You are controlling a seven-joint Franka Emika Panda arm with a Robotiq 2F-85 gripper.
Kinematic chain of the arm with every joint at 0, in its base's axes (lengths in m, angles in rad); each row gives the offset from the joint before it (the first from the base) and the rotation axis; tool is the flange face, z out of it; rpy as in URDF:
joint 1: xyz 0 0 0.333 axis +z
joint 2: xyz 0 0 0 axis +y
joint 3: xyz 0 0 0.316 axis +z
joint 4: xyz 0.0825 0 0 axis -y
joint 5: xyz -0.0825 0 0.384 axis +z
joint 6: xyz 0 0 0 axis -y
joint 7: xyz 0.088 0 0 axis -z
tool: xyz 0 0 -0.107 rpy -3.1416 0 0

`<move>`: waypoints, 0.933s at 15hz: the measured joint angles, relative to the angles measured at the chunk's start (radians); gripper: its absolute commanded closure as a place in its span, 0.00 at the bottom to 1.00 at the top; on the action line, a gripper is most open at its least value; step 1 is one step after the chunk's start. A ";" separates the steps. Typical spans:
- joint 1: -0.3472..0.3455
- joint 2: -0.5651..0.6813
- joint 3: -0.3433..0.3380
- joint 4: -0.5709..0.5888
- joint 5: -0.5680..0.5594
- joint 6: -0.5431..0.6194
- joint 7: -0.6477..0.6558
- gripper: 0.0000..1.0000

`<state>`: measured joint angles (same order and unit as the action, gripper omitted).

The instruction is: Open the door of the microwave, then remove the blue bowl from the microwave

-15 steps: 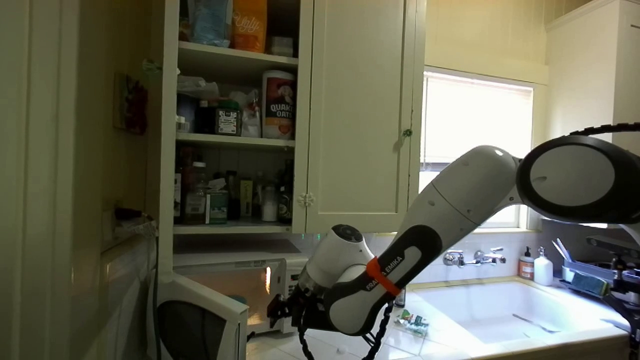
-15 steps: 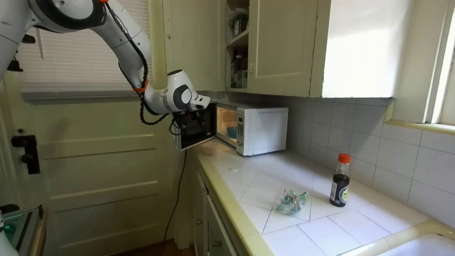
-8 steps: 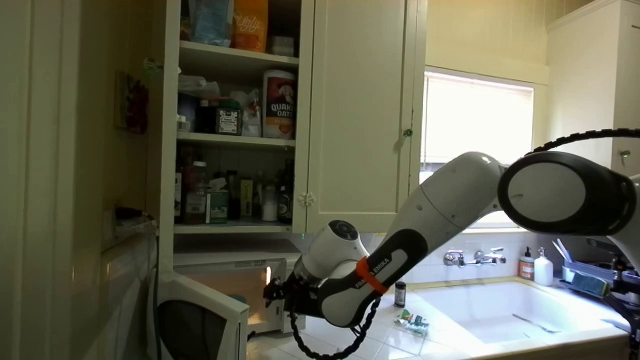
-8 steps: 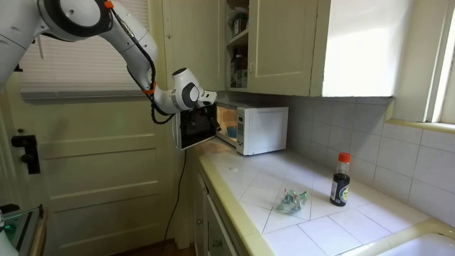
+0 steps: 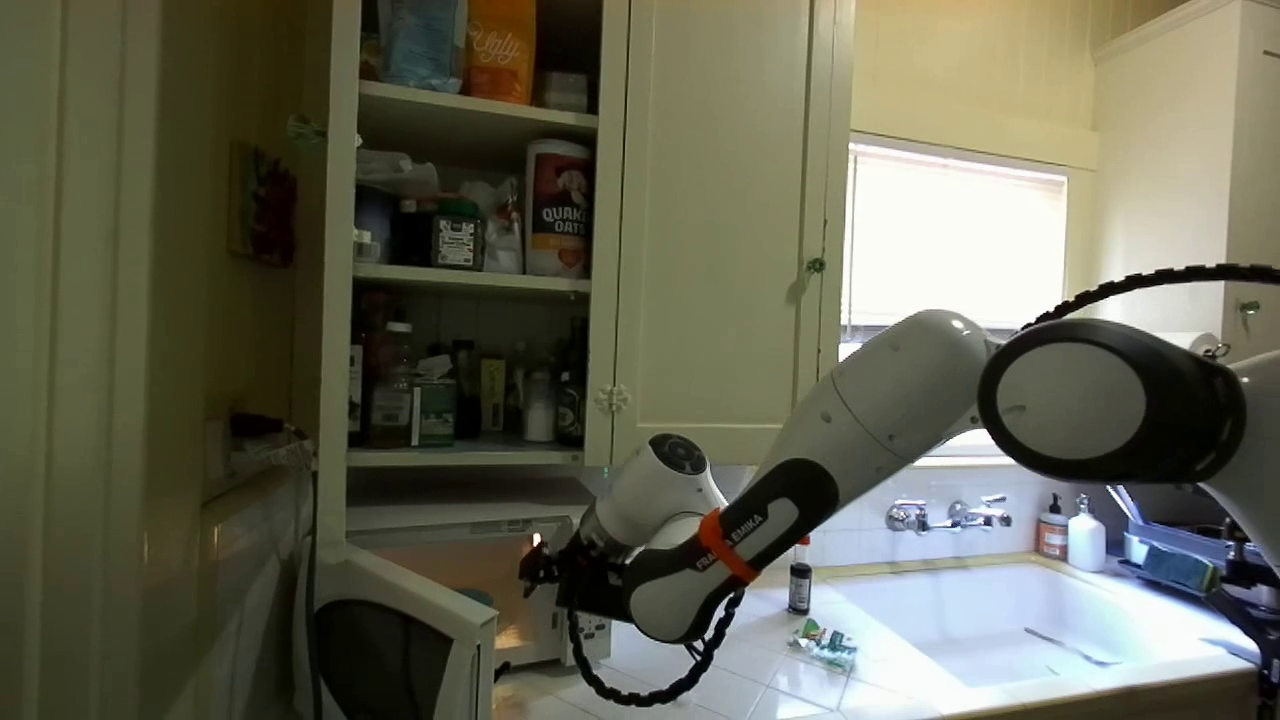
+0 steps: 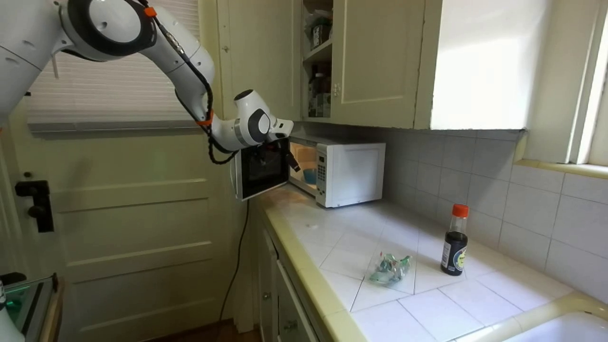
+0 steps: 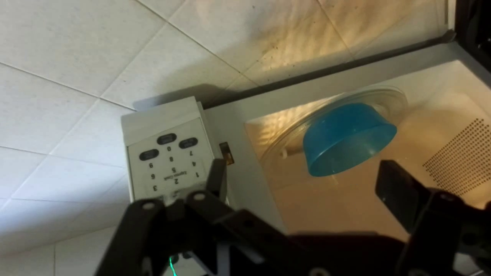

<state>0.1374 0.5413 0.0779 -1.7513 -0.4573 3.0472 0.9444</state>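
Observation:
The white microwave (image 6: 354,175) stands on the counter with its interior lit. Its door (image 6: 263,168) is swung wide open; it also shows in an exterior view (image 5: 462,612). The blue bowl (image 7: 341,134) sits inside on a glass turntable (image 7: 399,99); it shows small in both exterior views (image 6: 309,176) (image 5: 477,597). My gripper (image 7: 302,165) is open and empty, in front of the microwave opening. In the wrist view one finger (image 7: 217,178) overlaps the control panel's edge, the other (image 7: 399,193) overlaps the cavity. The bowl appears beyond the fingertips, apart from them.
The control panel (image 7: 170,157) borders the opening. Upper cupboards (image 5: 715,230) hang above the microwave. A red-capped sauce bottle (image 6: 454,251) and a crumpled plastic bag (image 6: 390,270) lie farther along the tiled counter (image 6: 349,256). A sink (image 5: 1000,610) is beyond them.
The arm has moved the gripper toward the microwave opening, leftward and slightly up in an exterior view. The door and the bowl have not moved.

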 measured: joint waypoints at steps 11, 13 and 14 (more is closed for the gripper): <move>0.036 0.305 0.057 0.397 0.247 -0.025 -0.125 0.00; 0.062 0.305 0.014 0.403 0.265 -0.023 -0.068 0.00; 0.087 0.308 -0.027 0.411 0.271 -0.023 -0.008 0.00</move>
<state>0.2246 0.8489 0.0511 -1.3401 -0.1868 3.0244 0.9367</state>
